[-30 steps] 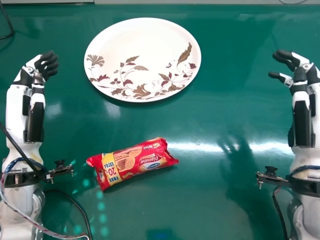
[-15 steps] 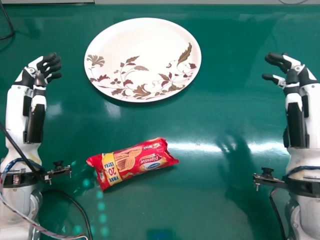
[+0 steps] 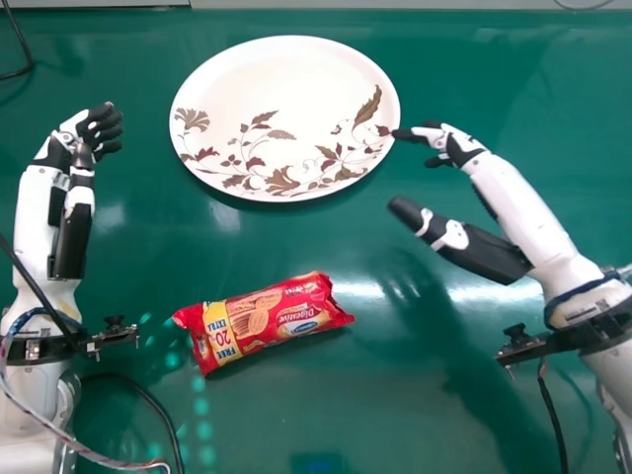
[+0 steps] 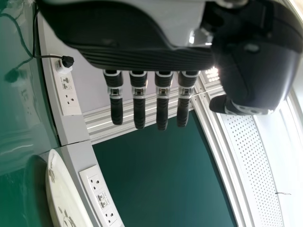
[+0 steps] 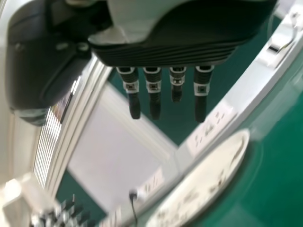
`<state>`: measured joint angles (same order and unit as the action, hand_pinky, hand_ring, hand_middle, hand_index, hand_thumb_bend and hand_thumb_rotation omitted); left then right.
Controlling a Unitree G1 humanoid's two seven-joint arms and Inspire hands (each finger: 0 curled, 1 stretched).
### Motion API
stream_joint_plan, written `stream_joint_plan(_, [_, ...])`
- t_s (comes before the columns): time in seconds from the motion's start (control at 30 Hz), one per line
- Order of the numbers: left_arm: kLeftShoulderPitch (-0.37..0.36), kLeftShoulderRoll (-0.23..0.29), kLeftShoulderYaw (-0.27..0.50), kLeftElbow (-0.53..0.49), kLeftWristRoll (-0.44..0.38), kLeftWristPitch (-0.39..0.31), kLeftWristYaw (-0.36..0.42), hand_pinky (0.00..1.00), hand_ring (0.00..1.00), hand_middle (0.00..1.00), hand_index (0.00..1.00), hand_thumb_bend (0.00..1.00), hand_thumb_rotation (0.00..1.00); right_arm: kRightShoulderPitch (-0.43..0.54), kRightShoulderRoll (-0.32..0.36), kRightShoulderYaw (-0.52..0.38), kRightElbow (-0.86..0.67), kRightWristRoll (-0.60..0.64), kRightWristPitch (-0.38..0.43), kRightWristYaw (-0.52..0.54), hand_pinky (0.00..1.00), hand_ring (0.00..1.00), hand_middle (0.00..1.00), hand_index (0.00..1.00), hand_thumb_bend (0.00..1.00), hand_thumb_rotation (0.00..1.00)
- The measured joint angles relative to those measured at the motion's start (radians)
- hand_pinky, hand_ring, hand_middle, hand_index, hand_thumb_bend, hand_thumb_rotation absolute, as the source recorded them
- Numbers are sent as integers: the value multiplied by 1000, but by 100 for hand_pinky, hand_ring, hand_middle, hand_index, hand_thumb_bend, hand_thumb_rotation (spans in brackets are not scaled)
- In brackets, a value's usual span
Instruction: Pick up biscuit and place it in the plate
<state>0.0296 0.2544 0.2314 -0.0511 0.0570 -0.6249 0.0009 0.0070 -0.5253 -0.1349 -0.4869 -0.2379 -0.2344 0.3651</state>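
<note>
A wall with a socket strip (image 4: pixel 66 92) stood beyond the glossy green worktop (image 3: pixel 484 59), whose smooth top probably let things slide. The plate (image 3: pixel 281 89) sat toward the far side. Both the right hand (image 3: pixel 449 143), by the plate's right rim, and the left hand (image 3: pixel 97 130) had open fingers. The biscuit packet (image 3: pixel 265 324) lay nearer, apart from both, likely light, slick-wrapped and brittle inside, best held gently round its middle.
</note>
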Motion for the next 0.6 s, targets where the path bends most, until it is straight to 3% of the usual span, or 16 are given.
stream_joint_plan(0.27, [-15,13,3,18,2,2,0,79,84,85,85,28,7,-94,-124,48,-28,-51,73,146,74,87,93,94,100,53])
stream_joint_plan(0.6, [-24,19,6,25,10,2,2,82,86,87,86,29,11,-225,-221,145,-12,-65,74,291,79,93,96,97,100,55])
